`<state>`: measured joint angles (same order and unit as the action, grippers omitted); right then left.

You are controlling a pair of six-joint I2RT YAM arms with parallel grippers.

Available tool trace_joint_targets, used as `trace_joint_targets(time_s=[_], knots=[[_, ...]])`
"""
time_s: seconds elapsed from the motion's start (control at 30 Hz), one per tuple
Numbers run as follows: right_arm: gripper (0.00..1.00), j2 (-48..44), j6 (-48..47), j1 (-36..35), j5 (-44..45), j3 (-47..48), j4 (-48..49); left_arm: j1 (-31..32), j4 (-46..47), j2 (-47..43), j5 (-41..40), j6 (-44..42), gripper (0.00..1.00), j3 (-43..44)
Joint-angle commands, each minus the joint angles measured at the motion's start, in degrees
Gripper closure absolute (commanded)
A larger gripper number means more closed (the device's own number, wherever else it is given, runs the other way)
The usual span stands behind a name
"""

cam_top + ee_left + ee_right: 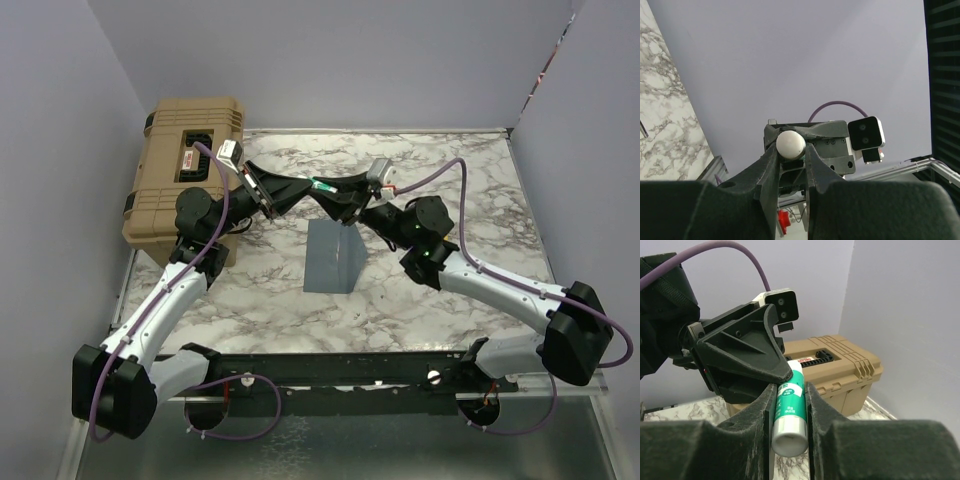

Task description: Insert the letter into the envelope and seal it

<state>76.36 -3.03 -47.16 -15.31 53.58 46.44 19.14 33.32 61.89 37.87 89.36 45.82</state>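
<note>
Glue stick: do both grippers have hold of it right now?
Yes: the right wrist view shows the right gripper closed on the glue stick and the left gripper clamping its far end.

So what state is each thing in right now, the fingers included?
glue stick: held up in the air, gripped from both ends
left fingers: shut on the glue stick's white end
right fingers: shut on the glue stick's green-and-white body
envelope: lying flat, untouched; can't tell whether the flap is sealed
tan case: lid shut
letter: not in sight
</note>
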Motion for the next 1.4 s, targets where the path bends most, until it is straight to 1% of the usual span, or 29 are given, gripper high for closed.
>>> trace_joint_targets(time_s=[0.0,0.03,0.1,0.13,0.17,0.2,0.3,0.33,0.4,0.47,0.5,0.53,0.57,0.6,0.67,0.7,0.8,0.87,1.0,1.07,1.2,1.37], knots=[[0.99,0.3,1.1,0.0,4.6,2.2,-1.3,0.1,0.8,-0.3,0.9,-0.9,0.93,0.1],[0.99,0.1,1.5,0.0,5.9,2.6,-2.8,0.1,0.7,-0.3,0.9,-0.9,0.84,-0.1],[0.99,-0.4,2.3,0.0,9.8,3.3,-8.1,0.0,0.0,-0.3,0.8,-2.0,0.56,-0.5],[0.99,-0.7,3.6,0.0,13.2,3.9,-11.2,0.0,-1.5,-0.5,0.7,-3.3,0.44,-0.6],[0.99,-0.8,5.2,0.0,17.1,4.6,-15.4,0.1,-3.8,-0.7,0.7,-5.3,0.36,-0.6],[0.99,-1.0,6.9,0.0,21.7,5.4,-20.2,0.0,-6.7,-0.9,0.6,-7.7,0.32,-0.6],[0.99,-0.7,13.2,0.1,33.9,7.1,-33.6,-0.1,-17.5,-1.4,1.2,-14.1,0.27,-1.1],[0.99,-0.6,15.0,0.1,36.2,7.1,-38.0,-0.1,-22.3,-1.8,0.8,-17.0,0.25,-1.3],[0.99,0.2,19.0,0.1,36.5,6.8,-45.5,-0.1,-29.3,-2.7,-1.4,-23.0,0.25,-2.3],[0.99,1.2,23.8,0.1,33.7,5.4,-51.7,0.0,-32.5,-2.4,-2.6,-27.3,0.30,-4.8],[0.99,1.6,25.5,0.1,31.9,4.3,-53.3,-0.1,-32.7,-1.5,-2.5,-28.9,0.38,-6.1],[0.99,2.4,26.9,0.1,30.2,3.2,-54.4,0.0,-32.7,-0.1,-2.4,-30.3,0.47,-7.1],[1.00,3.2,28.5,0.1,28.9,2.4,-55.4,0.0,-32.7,1.7,-2.3,-31.3,0.60,-7.9],[1.00,4.4,29.7,0.1,27.0,1.6,-55.7,0.1,-32.5,3.4,-2.2,-32.3,0.70,-8.3],[0.99,7.3,29.9,0.1,22.6,0.9,-55.6,1.3,-32.0,6.5,-3.0,-34.5,0.82,-8.1],[0.99,9.2,31.1,0.1,21.8,1.4,-56.5,2.0,-31.8,8.3,-3.6,-35.5,0.86,-7.9],[0.99,14.1,32.8,0.1,20.2,2.3,-56.7,5.8,-31.2,13.0,-6.6,-39.1,0.90,-7.2],[0.99,16.2,33.8,0.1,20.7,2.5,-56.0,8.6,-30.1,16.6,-8.7,-41.1,0.92,-6.7],[0.99,18.3,35.1,0.1,23.1,2.7,-54.6,12.8,-28.7,23.6,-17.1,-45.4,0.98,-6.2],[0.99,19.1,35.3,0.1,23.9,3.0,-54.1,13.7,-27.2,26.2,-19.4,-47.6,1.00,-5.9],[0.99,21.5,34.9,0.1,24.3,4.4,-53.3,15.0,-26.3,30.2,-22.4,-50.4,1.00,-5.1],[1.00,24.1,35.0,0.1,25.7,5.9,-54.2,15.3,-27.5,32.7,-24.3,-50.4,1.00,-6.0]])
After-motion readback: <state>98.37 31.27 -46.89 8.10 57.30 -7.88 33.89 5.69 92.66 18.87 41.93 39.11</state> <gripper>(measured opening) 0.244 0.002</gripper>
